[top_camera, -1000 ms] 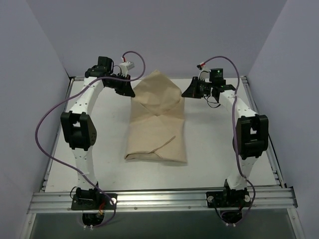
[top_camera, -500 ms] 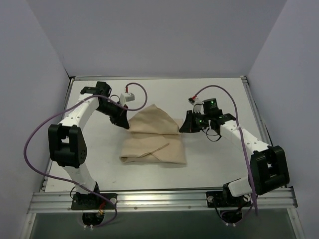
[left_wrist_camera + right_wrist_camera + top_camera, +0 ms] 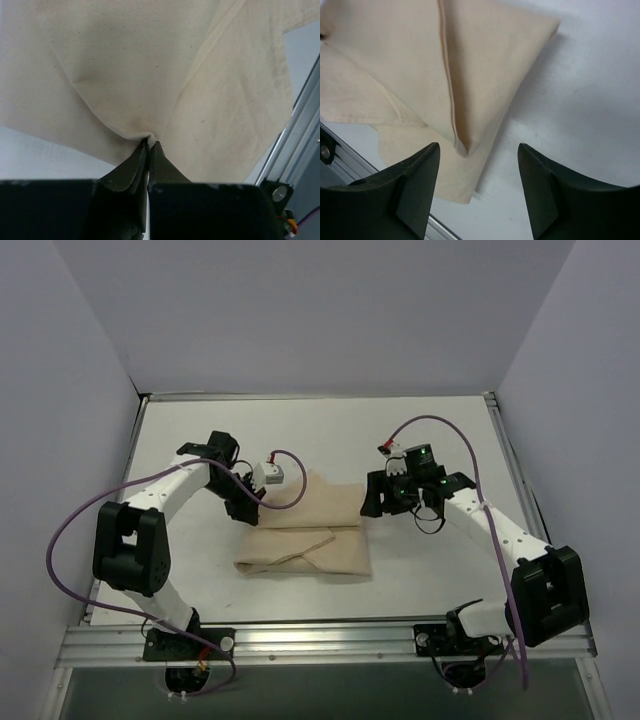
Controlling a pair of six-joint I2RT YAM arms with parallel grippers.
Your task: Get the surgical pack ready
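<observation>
The surgical pack (image 3: 305, 538) is a beige cloth bundle lying folded near the table's middle, its far flap laid over toward the near side. My left gripper (image 3: 252, 508) sits at the flap's near left corner, shut on a pinch of the cloth (image 3: 150, 137). At the flap's near right corner my right gripper (image 3: 368, 504) stands open; the cloth corner (image 3: 465, 145) lies loose on the bundle below its fingers (image 3: 417, 170), touching neither. Whatever the bundle wraps is hidden.
The white table (image 3: 440, 430) has raised rails at its edges. An aluminium rail (image 3: 330, 640) runs along the near edge by the arm bases. A purple cable (image 3: 70, 530) loops out to the left of the left arm.
Both arms pulled the far flap of the cloth toward the near side, folding it over the bundle. The right gripper then opened and let its corner go. The left stays shut on its corner.
</observation>
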